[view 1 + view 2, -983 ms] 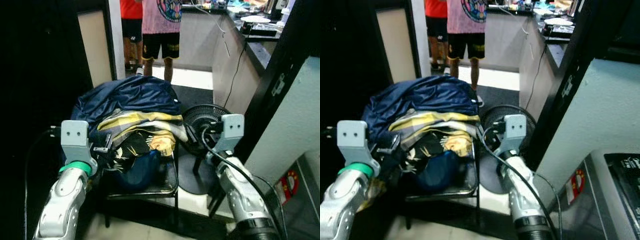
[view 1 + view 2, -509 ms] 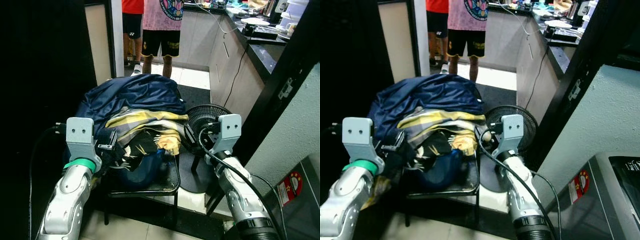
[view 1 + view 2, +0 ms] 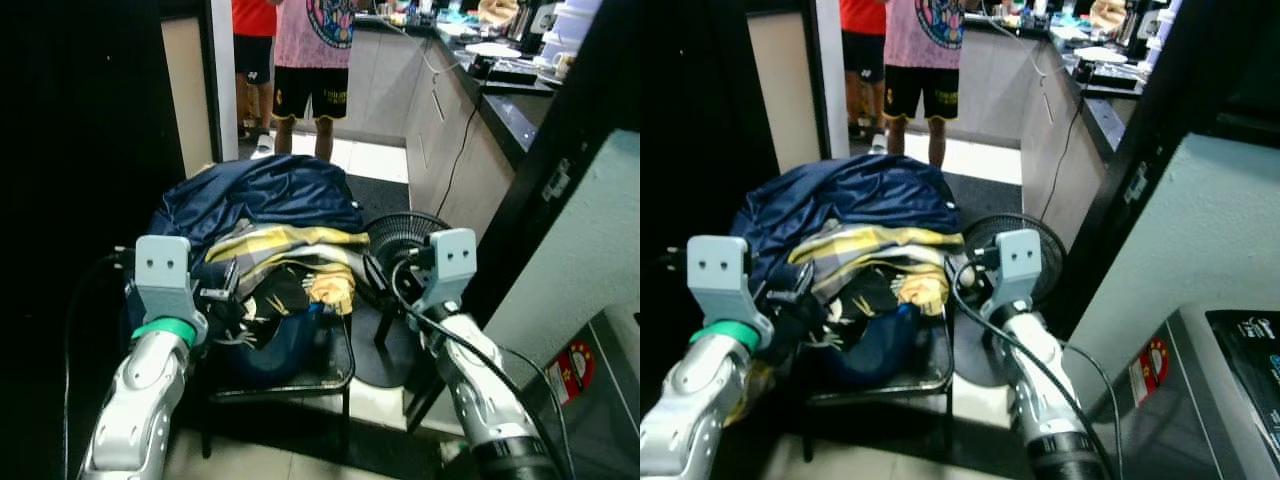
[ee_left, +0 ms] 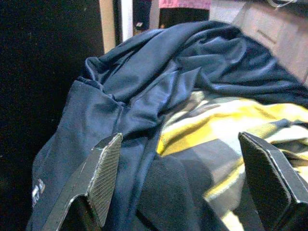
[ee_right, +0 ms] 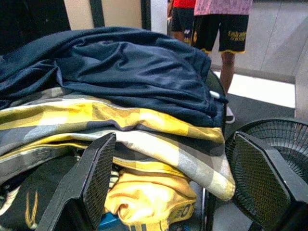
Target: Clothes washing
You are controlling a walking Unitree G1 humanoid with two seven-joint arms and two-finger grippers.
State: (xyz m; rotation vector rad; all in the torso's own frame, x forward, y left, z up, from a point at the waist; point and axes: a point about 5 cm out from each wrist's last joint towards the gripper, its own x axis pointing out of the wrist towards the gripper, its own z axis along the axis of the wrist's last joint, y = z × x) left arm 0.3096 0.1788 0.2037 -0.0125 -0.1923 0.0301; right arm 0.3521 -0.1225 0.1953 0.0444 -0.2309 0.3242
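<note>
Silver arms are reaching in at lower frame: left hand (image 4: 180, 187) and right hand (image 5: 180, 185) both spread, gripping nothing. Clothes (image 3: 270, 240) are lying heaped on a chair (image 3: 335, 372) mid-frame, unmoved; washing looks barely begun. 2 people (image 3: 300, 60) are standing at top.

The navy garment (image 5: 130, 72) on top of the pile is smooth cloth with a soft sheen, creased into broad folds. Under it the yellow and grey checked cloth (image 5: 139, 130) looks matt and woven. The bright yellow piece (image 5: 149, 202) near the chair's front edge is soft, crumpled fabric. The chair (image 3: 330, 375) has a dark, slightly glossy seat and thin metal legs. The fan (image 3: 395, 240) beside it has a black wire grille. Both arms are brushed silver metal; the left gripper (image 4: 190, 187) and right gripper (image 5: 185, 183) have 2 spread fingers each with a matt black carbon-weave texture. The counter (image 3: 500, 105) top is glossy black.
</note>
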